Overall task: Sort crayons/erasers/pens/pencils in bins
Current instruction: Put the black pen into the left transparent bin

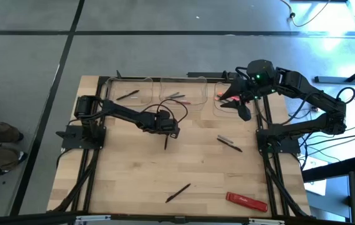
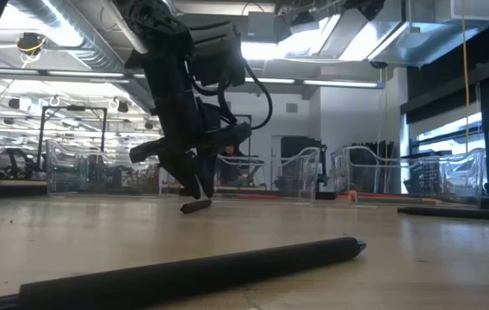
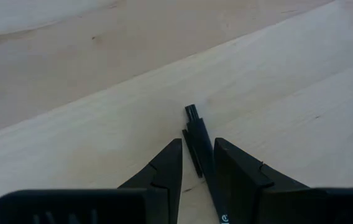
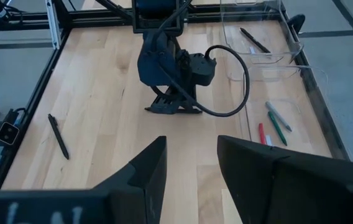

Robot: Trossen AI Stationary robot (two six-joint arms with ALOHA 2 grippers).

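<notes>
In the high view the left gripper [image 1: 167, 139] sits at the centre of the frame over the wooden desk [image 1: 134, 169], its fingers [image 3: 164, 171] part open over a black pen [image 3: 199, 146]; the left wrist view shows the pen lying below the two parted dark tips with its clip end sticking out ahead of them, and the low view shows it lying on the desk surface under the gripper [image 2: 200, 191]. The right gripper [image 1: 243, 107] hovers at the upper right of the high view, over the rightmost of the three clear bins [image 1: 224, 103], its fingers [image 4: 148, 171] spread apart and holding nothing. The bins stand side by side along the top edge of the desk: the left bin [image 1: 127, 94] holds one black pen [image 1: 127, 95], the middle bin [image 1: 180, 94] holds a few thin coloured sticks [image 1: 177, 97], and something red-orange [image 1: 220, 95] shows in the right one. More pens lie loose on the desk: one [image 1: 178, 192] at lower centre of the high view, and two [image 1: 229, 143] close together right of centre. A flat red bar [image 1: 247, 200] lies near the lower right edge. In the low view a long black pen [image 2: 193, 271] lies across the foreground
</notes>
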